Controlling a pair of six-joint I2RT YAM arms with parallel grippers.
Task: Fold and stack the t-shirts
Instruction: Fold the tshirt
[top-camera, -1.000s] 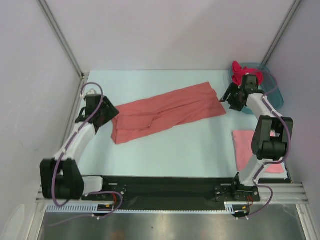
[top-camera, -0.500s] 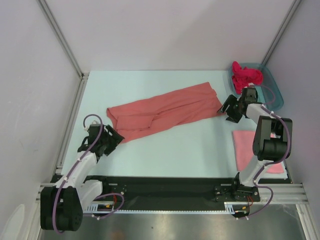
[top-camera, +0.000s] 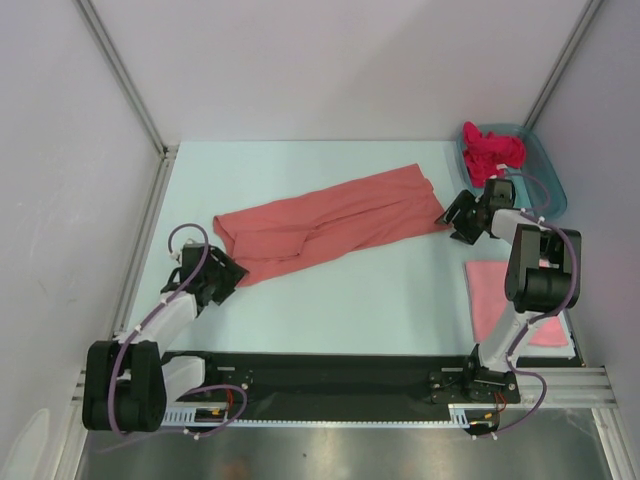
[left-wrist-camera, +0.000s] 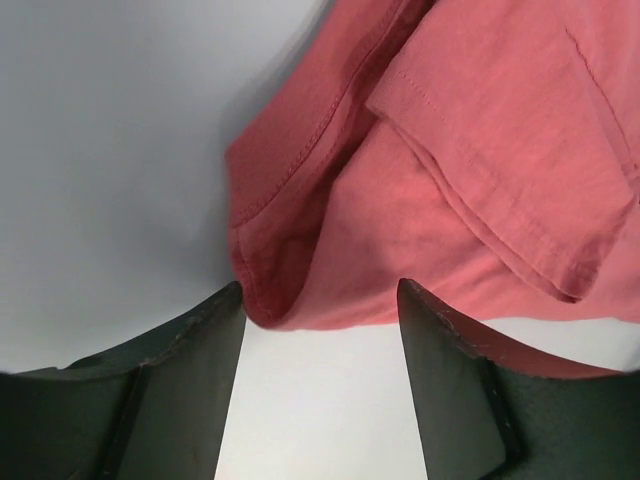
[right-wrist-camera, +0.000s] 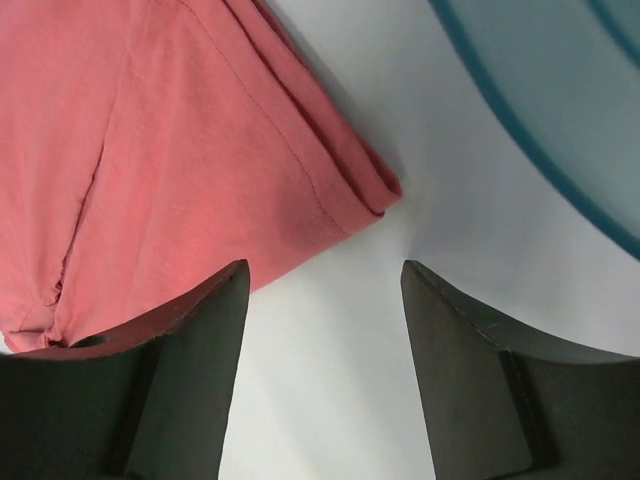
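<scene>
left gripper (top-camera: 224, 272) sits released, jaws apart and empty, at the near-left corner of the salmon-coral t-shirt (top-camera: 330, 225). a lighter pink t-shirt (top-camera: 490, 290) lies folded flat at near right. right gripper (top-camera: 457, 215), likewise spread and empty, faces the near-right corner of the coral band, whose long axis runs near-left to far-right. the magenta t-shirt (top-camera: 492, 150) is bunched in the teal tub (top-camera: 551, 192).

There are three t-shirts in all: one salmon-coral t-shirt (top-camera: 330, 225), one lighter pink t-shirt (top-camera: 485, 300), and what looks like a single magenta t-shirt (top-camera: 490, 150), though it is too bunched up to be sure. There is one teal tub (top-camera: 548, 190). There are two grippers, the left gripper (top-camera: 230, 270) and the right gripper (top-camera: 455, 215).
</scene>
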